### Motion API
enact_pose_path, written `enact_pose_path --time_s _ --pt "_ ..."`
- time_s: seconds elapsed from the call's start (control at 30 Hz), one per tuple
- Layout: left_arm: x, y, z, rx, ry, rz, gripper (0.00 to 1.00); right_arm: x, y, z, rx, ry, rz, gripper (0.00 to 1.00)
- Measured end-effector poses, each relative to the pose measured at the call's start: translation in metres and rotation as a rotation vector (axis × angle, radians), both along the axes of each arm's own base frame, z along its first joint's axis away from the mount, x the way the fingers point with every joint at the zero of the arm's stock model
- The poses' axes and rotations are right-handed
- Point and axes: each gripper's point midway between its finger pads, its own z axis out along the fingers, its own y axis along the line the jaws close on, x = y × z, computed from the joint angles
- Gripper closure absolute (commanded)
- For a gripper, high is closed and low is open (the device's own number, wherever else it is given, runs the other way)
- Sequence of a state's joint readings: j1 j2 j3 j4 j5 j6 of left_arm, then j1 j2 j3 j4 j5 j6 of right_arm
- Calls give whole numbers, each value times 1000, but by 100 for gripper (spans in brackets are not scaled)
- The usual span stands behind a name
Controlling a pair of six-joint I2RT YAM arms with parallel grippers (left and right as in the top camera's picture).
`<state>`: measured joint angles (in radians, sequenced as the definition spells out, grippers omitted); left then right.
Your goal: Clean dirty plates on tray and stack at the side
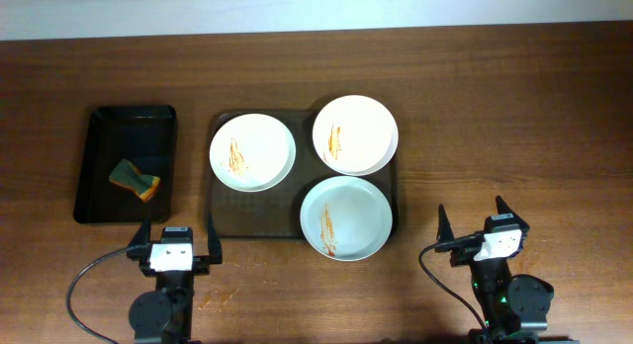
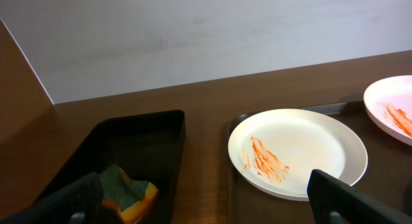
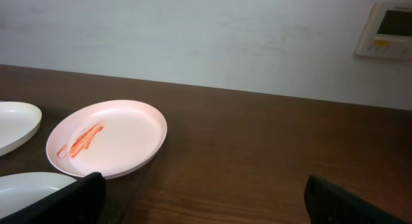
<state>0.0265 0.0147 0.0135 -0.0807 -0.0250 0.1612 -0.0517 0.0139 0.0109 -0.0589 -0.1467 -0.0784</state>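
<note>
Three white dirty plates with orange-brown streaks lie on the dark tray (image 1: 223,220): one at the back left (image 1: 252,151), one at the back right (image 1: 355,134), one at the front right (image 1: 345,216). My left gripper (image 1: 176,236) is open and empty at the table's front, near the tray's front left corner. My right gripper (image 1: 473,221) is open and empty at the front right, to the right of the tray. The left wrist view shows the back left plate (image 2: 296,150); the right wrist view shows the back right plate (image 3: 106,137).
A smaller black tray (image 1: 99,156) at the left holds a green and orange sponge (image 1: 135,179), also seen in the left wrist view (image 2: 127,192). Bare wooden table lies to the right of the big tray. A white wall stands behind the table.
</note>
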Motion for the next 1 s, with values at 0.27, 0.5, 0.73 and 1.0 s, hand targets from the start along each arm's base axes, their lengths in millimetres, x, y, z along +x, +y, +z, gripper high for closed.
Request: enact_pose_path --time_s 0.27,0.5,0.73,1.0 --pt "0 0 0 0 0 0 0 0 0 0 1 0 0 2" --pt "0 0 0 0 0 0 0 0 -3 0 -1 0 -17 1" --pt "0 0 0 0 0 0 0 0 -8 -1 -3 4 -45 2" --pt "0 -1 0 0 -1 -4 0 1 -7 1 -2 -6 -41 2"
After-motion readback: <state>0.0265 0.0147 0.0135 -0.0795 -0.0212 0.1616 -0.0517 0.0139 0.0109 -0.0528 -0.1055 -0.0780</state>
